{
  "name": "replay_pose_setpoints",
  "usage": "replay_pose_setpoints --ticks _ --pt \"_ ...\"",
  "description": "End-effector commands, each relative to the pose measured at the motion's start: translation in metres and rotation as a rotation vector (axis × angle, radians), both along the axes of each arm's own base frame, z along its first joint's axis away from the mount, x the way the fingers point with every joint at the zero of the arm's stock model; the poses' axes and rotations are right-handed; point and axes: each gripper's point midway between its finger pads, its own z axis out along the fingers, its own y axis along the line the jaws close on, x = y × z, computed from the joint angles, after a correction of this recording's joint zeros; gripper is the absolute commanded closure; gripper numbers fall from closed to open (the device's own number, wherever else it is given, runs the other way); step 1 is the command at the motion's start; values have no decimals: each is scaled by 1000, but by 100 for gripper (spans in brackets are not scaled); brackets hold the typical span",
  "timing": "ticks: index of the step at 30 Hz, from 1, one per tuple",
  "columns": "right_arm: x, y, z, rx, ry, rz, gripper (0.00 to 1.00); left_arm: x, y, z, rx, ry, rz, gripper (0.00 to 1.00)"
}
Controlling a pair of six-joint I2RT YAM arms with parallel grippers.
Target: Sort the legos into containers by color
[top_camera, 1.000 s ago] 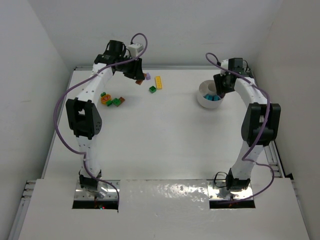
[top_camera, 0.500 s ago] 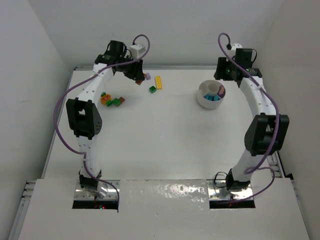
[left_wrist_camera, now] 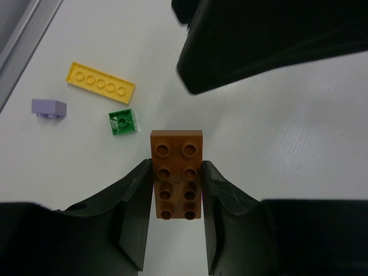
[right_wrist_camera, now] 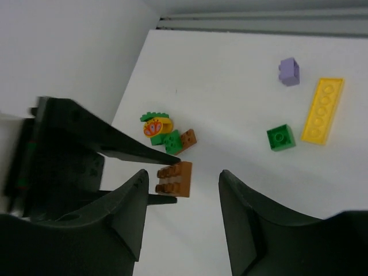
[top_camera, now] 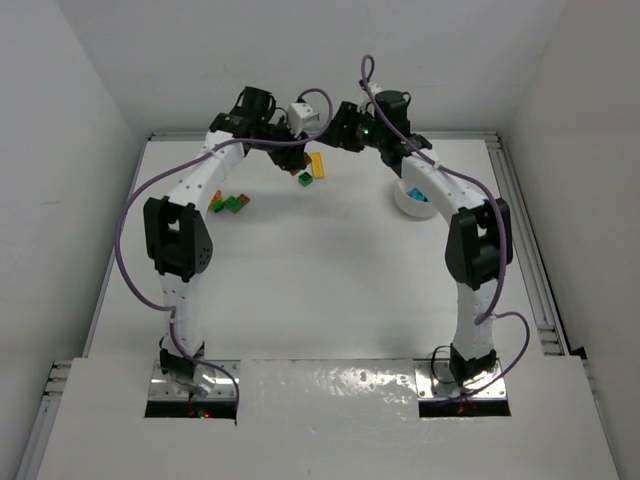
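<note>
One brown brick (left_wrist_camera: pixel 176 172) gripped, three loose bricks (left_wrist_camera: pixel 100 87) nearby

Both arms are stretched to the table's 12 o'clock, wrists nearly meeting. Left arm (top_camera: pixel 178 235) arcs up from its 7 o'clock base. Left gripper (left_wrist_camera: pixel 176 167) is clamped on a brown brick (left_wrist_camera: pixel 176 148), jaws on its long sides. Right arm (top_camera: pixel 472 245) arcs up from 5 o'clock. Right gripper (right_wrist_camera: pixel 184 176) has its jaws apart, gripping nothing, facing the left gripper.
</note>
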Motion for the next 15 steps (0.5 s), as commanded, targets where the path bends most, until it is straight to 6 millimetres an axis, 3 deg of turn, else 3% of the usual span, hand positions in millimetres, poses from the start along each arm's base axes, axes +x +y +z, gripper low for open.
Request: replay_pose_setpoints --ticks 1,7,15 --pt "2 22 23 118 1 40 49 -5 -12 45 -77 -108 -59 100" --pt "-5 34 -4 105 42 90 52 -3 -20 50 -115 -106 -55 100" --pt "-17 57 -13 159 70 178 53 -2 -24 52 -127 -105 -43 100"
